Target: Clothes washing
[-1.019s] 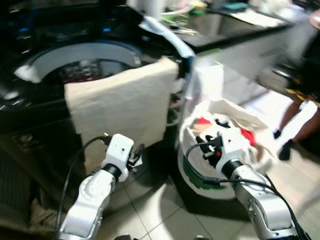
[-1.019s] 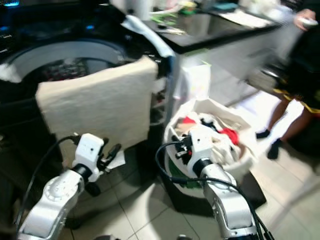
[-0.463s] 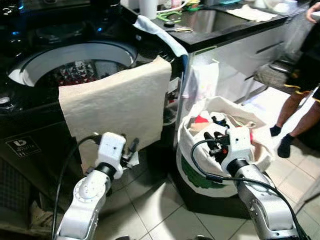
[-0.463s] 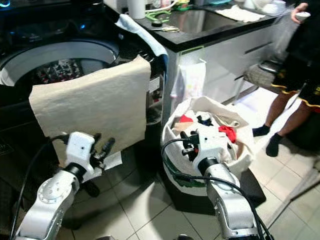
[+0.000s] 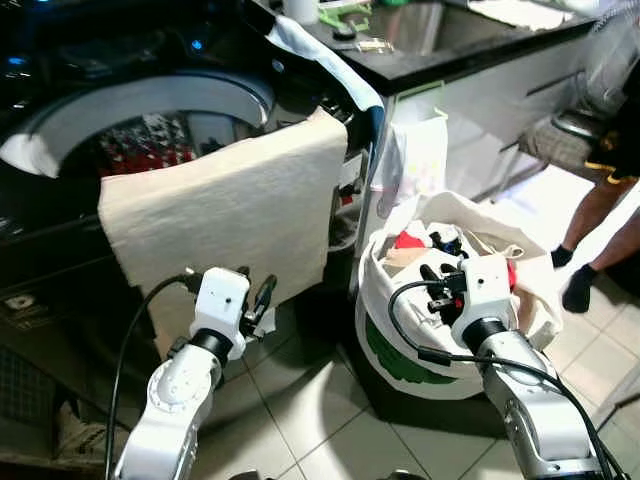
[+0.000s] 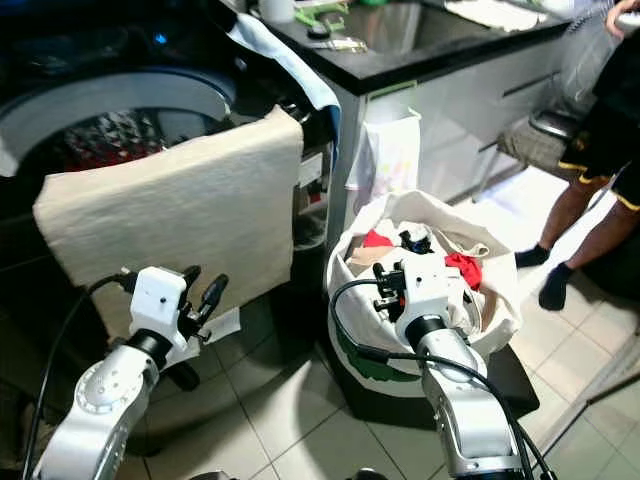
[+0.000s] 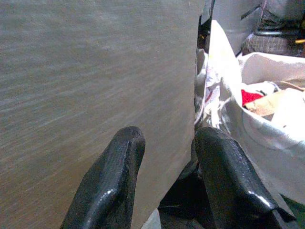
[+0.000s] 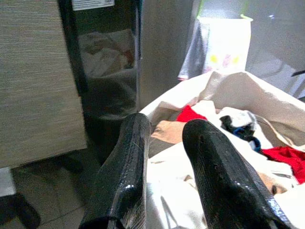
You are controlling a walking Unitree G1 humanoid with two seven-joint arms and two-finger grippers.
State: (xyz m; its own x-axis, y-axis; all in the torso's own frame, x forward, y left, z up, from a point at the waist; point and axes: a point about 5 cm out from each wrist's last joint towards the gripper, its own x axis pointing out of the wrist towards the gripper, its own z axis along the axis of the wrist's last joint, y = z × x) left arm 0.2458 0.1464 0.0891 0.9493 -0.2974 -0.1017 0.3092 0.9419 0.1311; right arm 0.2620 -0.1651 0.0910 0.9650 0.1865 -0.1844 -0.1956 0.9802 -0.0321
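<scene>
Head views: stiff beige sheet covering the washer's front. Laundry bag (image 6: 420, 270) sits on a low black stand beside the washer, full of clothes.

Left wrist view: left gripper (image 7: 164, 179) close before the stiff beige sheet, fingers slightly apart, holding nothing.

Right wrist view: right gripper (image 8: 164, 167) poised over the bag's clothes (image 8: 190, 115), fingers slightly apart, empty; judged ready to pick.
</scene>
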